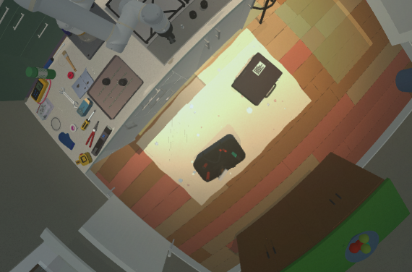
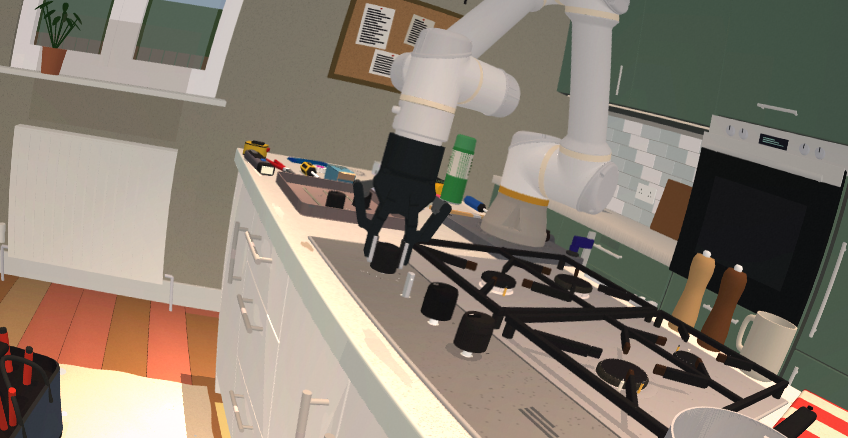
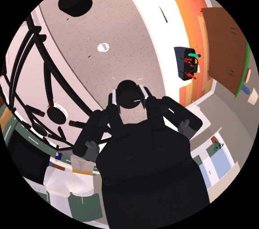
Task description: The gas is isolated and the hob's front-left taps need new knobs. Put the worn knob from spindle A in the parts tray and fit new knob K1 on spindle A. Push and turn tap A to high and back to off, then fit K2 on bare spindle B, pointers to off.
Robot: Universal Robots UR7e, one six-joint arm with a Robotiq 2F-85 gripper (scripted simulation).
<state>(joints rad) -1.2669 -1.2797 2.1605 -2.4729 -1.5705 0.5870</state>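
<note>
A black knob (image 2: 385,258) (image 3: 128,97) sits on the hob's front-left spindle A, just left of bare spindle B (image 2: 407,285) (image 3: 103,47), and my gripper (image 2: 387,250) (image 3: 128,95) is open around that knob from above. Two black knobs (image 1: 105,81) (image 1: 122,82) lie apart in the brown parts tray (image 1: 115,86) (image 2: 321,196) on the counter left of the hob. Beyond spindle B, further black knobs (image 2: 439,301) (image 2: 473,331) sit along the hob's front row.
Behind the hob stand the arm's base (image 2: 523,220) and a green bottle (image 2: 459,169), and on it black pan supports (image 2: 565,309). Hand tools (image 1: 78,119) lie scattered on the counter past the tray. The counter's front edge runs close beside the knobs, above the floor.
</note>
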